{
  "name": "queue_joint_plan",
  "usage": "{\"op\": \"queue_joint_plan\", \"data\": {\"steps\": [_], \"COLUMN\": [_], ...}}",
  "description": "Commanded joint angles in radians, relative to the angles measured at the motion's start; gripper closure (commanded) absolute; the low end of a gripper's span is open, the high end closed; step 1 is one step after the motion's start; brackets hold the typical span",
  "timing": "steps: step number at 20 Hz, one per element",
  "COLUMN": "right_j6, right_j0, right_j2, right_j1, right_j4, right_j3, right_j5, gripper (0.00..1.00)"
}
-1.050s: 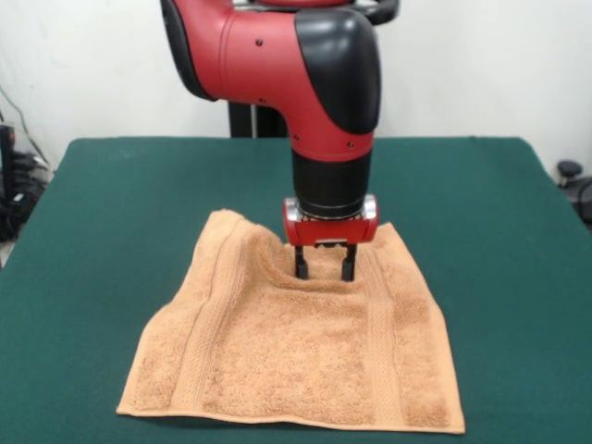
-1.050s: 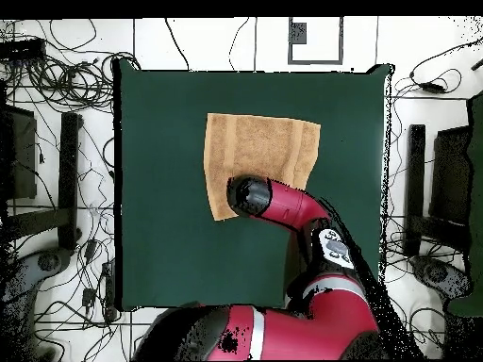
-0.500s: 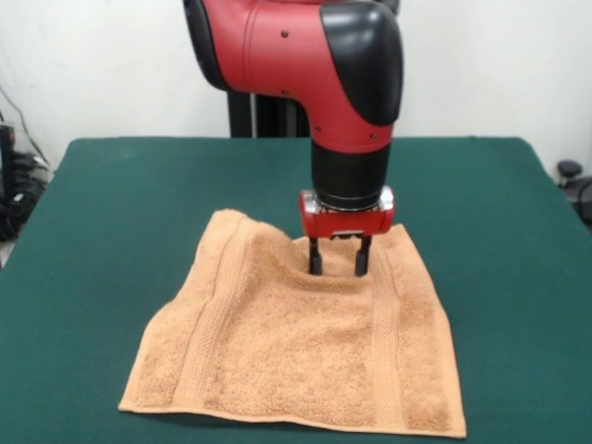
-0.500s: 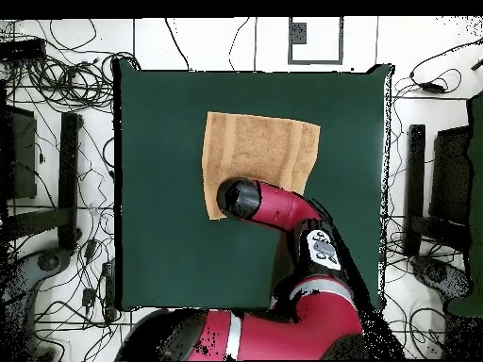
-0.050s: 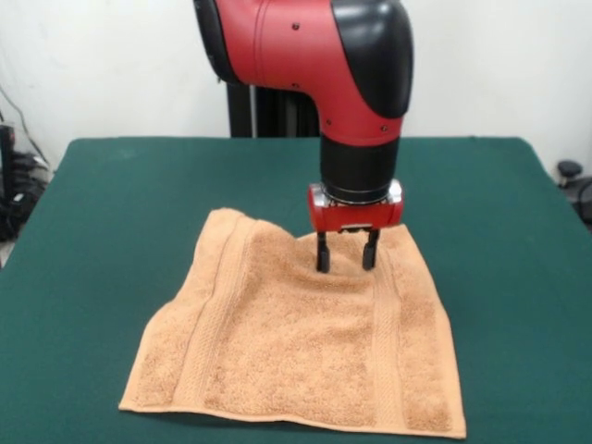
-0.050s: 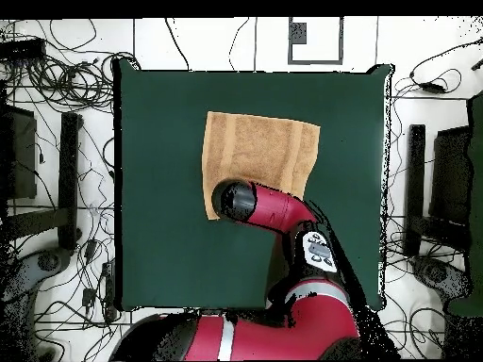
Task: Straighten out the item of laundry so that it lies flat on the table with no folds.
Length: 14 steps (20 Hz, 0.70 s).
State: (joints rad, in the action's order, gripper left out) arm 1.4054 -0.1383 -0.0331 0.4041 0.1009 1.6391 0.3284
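Observation:
The item of laundry, an orange-tan towel with two ribbed bands, lies spread on the green table. Its far edge is rumpled, with a raised fold at the far left corner and a dip in the middle. My gripper points straight down into that dip, open, both fingertips pressing on the towel's far edge. From overhead, the towel sits in the table's upper middle, and the arm's wrist covers the gripper and the towel's lower left part.
Green tabletop extends well beyond the towel on every side. Cables and dark stands surround the table on the floor. A dark-framed square lies beyond the table's top edge in the overhead view.
My gripper has slid to the right along the towel's far edge in the front view, staying down on the cloth. The dip in the far edge moved with it.

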Motion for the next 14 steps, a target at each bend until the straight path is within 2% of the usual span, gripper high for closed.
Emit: {"op": "queue_joint_plan", "data": {"steps": [1,14], "right_j6": [0.208,0.208], "right_j0": [0.037,0.026], "right_j2": [0.15,0.146], "right_j1": [-0.031,-0.038], "right_j4": [0.029,0.029], "right_j3": [0.077,0.081], "right_j5": [-0.041,-0.046], "gripper": [0.0,0.0]}}
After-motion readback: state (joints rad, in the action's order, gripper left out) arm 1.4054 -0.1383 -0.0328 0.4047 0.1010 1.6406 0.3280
